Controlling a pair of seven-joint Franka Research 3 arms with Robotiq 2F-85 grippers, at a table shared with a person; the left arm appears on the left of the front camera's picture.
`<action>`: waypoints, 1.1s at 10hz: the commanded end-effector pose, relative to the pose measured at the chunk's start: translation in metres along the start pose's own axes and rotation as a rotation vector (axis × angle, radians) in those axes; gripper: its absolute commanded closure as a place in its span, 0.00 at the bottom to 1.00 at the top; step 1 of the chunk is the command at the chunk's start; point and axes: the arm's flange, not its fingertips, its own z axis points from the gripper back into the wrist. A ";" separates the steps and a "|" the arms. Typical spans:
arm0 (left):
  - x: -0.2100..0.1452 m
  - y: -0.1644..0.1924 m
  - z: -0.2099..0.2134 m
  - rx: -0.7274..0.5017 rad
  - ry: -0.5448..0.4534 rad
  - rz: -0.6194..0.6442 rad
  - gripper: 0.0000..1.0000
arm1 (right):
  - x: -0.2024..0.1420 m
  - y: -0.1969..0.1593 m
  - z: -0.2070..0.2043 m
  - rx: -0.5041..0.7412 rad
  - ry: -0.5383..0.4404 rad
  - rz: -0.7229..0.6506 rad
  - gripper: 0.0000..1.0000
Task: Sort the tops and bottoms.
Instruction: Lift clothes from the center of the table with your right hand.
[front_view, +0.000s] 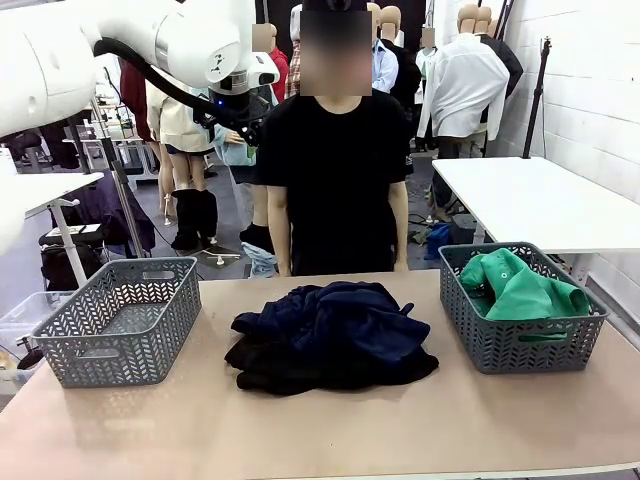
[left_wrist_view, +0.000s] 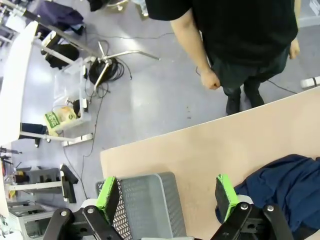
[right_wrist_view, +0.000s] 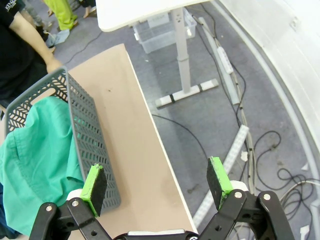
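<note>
Left hand (left_wrist_view: 166, 195) open, navy shirt (left_wrist_view: 285, 185) beside; right hand (right_wrist_view: 156, 182) open, green shirt (right_wrist_view: 35, 150) beside.

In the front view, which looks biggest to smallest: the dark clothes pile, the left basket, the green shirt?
1. dark clothes pile, widest
2. left basket, close behind
3. green shirt, crumpled up

Mid tabletop (front_view: 200, 430): the larger shirt (front_view: 330, 325), heaped. At left edge, the left basket (front_view: 130, 350); at right edge, the right basket (front_view: 520, 345), collared shirt (front_view: 520, 290) inside. Behind far edge, a person (front_view: 335, 170).
</note>
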 end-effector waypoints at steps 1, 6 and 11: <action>0.019 -0.003 0.003 0.026 0.002 0.005 0.00 | -0.002 -0.003 -0.002 0.010 0.004 0.002 0.00; -0.062 0.082 -0.001 0.067 0.050 0.186 0.00 | -0.002 -0.003 -0.002 0.010 0.004 0.002 0.00; -0.244 0.238 -0.034 0.121 0.216 0.751 0.00 | -0.002 -0.003 -0.002 0.010 0.004 0.002 0.00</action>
